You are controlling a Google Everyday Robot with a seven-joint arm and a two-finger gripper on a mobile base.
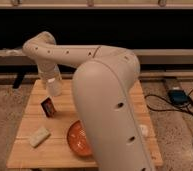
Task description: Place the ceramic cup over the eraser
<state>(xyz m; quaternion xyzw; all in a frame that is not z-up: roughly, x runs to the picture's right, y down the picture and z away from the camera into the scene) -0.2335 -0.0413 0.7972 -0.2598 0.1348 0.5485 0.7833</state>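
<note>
The ceramic cup (54,89), small, white and cylindrical, stands under the wrist of my arm on the back left part of the wooden table (25,150). My gripper (53,82) is part open above the cup, its fingers merging with the white of the cup. The eraser (48,106), a dark block with a reddish face, stands on the table just in front of the cup and slightly to its left. Cup and eraser are apart.
A pale flat block (39,136) lies at the front left of the table. The orange-red bowl (78,140) sits front centre, half hidden by my large arm link (110,110). A small white thing (143,130) peeks out at right. Cables and a box (177,96) lie on the floor to the right.
</note>
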